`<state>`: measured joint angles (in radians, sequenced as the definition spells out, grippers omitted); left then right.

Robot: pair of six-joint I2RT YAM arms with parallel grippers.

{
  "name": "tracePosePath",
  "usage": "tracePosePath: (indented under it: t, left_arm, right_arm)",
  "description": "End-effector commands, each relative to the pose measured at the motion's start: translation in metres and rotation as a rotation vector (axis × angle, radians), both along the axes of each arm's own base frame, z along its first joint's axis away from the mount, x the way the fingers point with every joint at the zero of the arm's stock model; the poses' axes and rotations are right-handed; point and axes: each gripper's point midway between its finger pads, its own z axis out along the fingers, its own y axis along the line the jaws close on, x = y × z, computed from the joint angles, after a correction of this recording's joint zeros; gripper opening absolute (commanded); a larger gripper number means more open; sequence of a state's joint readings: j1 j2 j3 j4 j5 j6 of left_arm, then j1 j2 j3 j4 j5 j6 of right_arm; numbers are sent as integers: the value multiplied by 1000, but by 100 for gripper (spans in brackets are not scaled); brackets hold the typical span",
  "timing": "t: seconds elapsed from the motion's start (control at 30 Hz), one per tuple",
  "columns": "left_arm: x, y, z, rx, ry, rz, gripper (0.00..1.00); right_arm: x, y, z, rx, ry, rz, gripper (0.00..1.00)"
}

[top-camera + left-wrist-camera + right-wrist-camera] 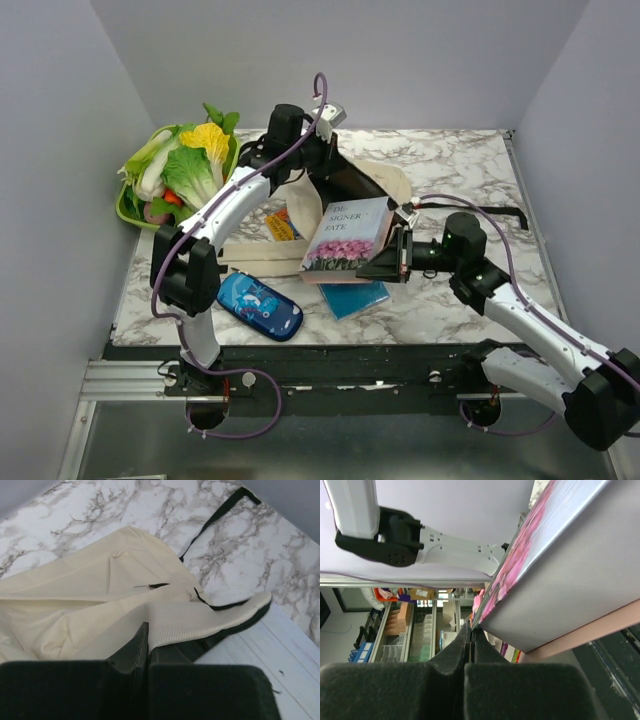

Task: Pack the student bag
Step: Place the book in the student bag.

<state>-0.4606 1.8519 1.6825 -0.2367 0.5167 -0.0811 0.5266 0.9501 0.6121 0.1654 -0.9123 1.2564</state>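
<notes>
The student bag (385, 178) lay at upper centre of the marble worktop (470, 170). The left claw (322, 150) was pinched tight on its cream flap, holding it up. The right claw (400, 250) gripped a corner of the flowered book (348, 232), tilted just before the bag.

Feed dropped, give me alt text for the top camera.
The right gripper holds a flowered book tilted up by its corner at the near side of the cream student bag, whose edge the left gripper pinches. A blue pencil case, a teal notebook and a tray of vegetables sit on the marble table.
</notes>
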Motion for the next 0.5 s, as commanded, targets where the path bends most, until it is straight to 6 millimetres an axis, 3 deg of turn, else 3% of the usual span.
tracePosePath:
  t: [0.0, 0.17, 0.23, 0.3, 0.47]
  left_arm:
    - [-56, -1, 37, -59, -42, -186, 0]
    - [-77, 14, 43, -86, -29, -267, 0]
    - [-90, 20, 52, -110, -49, -345, 0]
    - [-105, 28, 62, -139, -52, -422, 0]
    - [-121, 35, 64, -131, -73, -501, 1]
  right_arm:
    - [17, 9, 13, 54, -138, -11, 1]
    - [35, 11, 7, 76, -159, -31, 1]
    - [42, 9, -6, 63, -136, -52, 1]
    - [51, 3, -8, 69, -152, -88, 1]
    - [74, -16, -21, 56, -165, -189, 1]
